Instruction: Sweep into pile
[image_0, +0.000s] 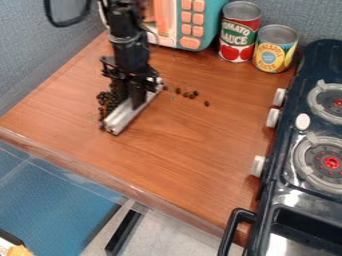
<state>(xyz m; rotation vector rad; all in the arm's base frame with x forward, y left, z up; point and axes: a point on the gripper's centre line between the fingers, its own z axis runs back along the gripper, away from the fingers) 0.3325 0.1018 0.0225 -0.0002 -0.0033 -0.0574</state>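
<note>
Jaws (137, 103) pinching straight silvery bar (122, 118) — small dark pellets (192, 96) scattered on smooth woodgrain counter (194, 150).

Dark pieces (103, 97) partly hidden by arm (127, 30), toy microwave (214, 25) cropped above, stove (288, 150) cropped right

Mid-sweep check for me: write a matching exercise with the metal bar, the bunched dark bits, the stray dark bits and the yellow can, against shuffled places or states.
1. Metal bar
2. Bunched dark bits
3. Stray dark bits
4. Yellow can

A. Scattered on the counter, right of the bar in the view
B. Standing beside the red can
C. Gathered along the bar's left side in the view
D. Slanted, at the gripper's lower end

Pairs: 1-D, 2-C, 3-A, 4-B
</note>
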